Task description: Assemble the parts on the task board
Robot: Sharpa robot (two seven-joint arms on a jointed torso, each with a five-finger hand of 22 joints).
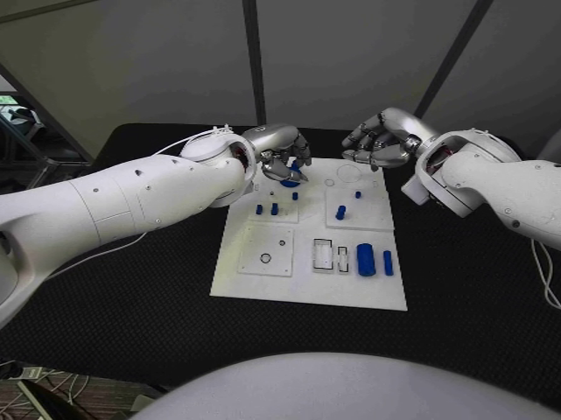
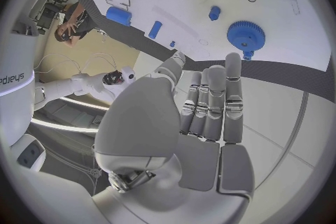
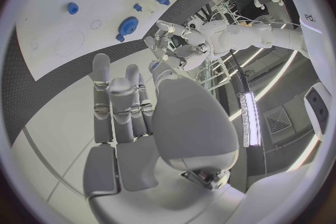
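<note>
Head view: the white task board (image 1: 308, 278) lies in the middle of the black table (image 1: 129, 315), and everything below is placed from it. Both hands hover over its far edge. The left hand (image 1: 280, 156) hangs above the far-left corner, fingers curled down toward a blue gear (image 1: 289, 182) that sits there; in the left wrist view the fingers (image 2: 212, 102) lie straight and side by side with nothing between them, their tips just short of the gear (image 2: 246, 35). The right hand (image 1: 379, 142) hovers off the far-right corner, fingers loosely curled, empty.

Near the board's near-right edge lies a large blue cylinder (image 1: 366, 260), with a slimmer blue pin (image 1: 388, 262) just beside it. Small blue pegs (image 1: 340, 212) stand toward the board's middle.

The gear looks like stiff, light plastic, not fragile. Its toothed rim should give good purchase, so a pinch across the rim seems the soundest hold. The cylinder is smooth and may roll; grasp it across its middle.
</note>
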